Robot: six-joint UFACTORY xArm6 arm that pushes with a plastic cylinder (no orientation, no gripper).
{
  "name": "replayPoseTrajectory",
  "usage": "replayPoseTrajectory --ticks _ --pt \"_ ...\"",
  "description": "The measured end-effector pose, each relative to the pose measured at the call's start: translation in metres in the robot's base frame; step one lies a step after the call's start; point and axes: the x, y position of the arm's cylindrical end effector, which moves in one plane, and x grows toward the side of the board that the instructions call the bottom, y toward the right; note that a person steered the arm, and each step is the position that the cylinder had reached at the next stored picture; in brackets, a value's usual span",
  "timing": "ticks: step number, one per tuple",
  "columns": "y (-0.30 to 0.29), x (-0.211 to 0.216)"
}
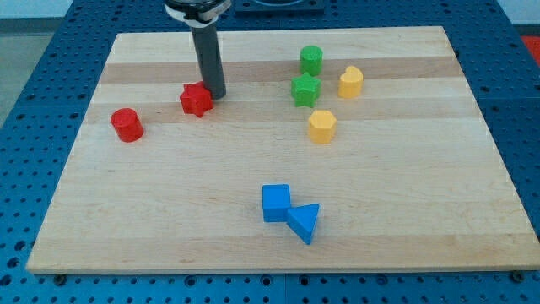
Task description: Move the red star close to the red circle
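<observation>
Rod point(208, 63): straight, dark grey to near black, round in section, smooth matte finish with a faint lighter sheen down one side. Same width along the whole visible length.

My tip point(215, 95): blunt, flat-cut end, same dark colour as the shaft above it, no pad or cap that can be made out.

Mount point(197, 10), directly above the tip at the rod's upper end: wider rounded collar, black with a pale grey or silver rim. Cut off by the view's top; details unclear.
</observation>
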Motion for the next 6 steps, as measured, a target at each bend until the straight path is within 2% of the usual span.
replayPoseTrajectory --ticks 3,6 --pt "0.019 0.000" --pt "-0.068 0.010"
